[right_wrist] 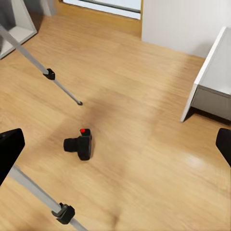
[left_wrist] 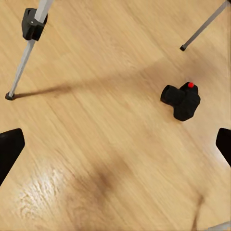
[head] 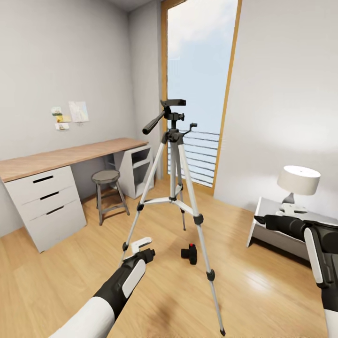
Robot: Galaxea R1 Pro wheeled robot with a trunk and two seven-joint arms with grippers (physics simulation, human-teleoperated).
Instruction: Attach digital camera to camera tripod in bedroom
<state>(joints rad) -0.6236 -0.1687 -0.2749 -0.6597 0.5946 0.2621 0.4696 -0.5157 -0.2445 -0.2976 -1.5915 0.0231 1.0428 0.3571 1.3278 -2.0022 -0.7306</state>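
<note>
1. The camera tripod (head: 174,188) stands upright on the wood floor (head: 263,291) in the middle of the room, legs spread, its black head and pan handle at the top, bare of any camera.
2. The digital camera (head: 189,254) lies on the floor between the tripod's legs, red button up. My left wrist view shows it (left_wrist: 182,100) apart from every leg; my right wrist view shows it (right_wrist: 79,144) the same way.
3. My left gripper (head: 142,248) hangs low over the floor, near the tripod's left front leg and a little way left of the camera. In the left wrist view its dark fingertips (left_wrist: 9,149) sit at opposite edges: spread wide, nothing between them.
4. My right gripper (head: 288,211) is raised over the open floor, short of the grey nightstand (head: 263,206). In the right wrist view its fingertips (right_wrist: 8,147) are likewise far apart and hold nothing.
5. Desk with drawers (head: 44,197) and a grey stool (head: 109,190) stand along the left wall.
6. Writing: small notes (head: 70,115) pinned above the desk are too small to read. No brand or label is legible on the camera or tripod.
</note>
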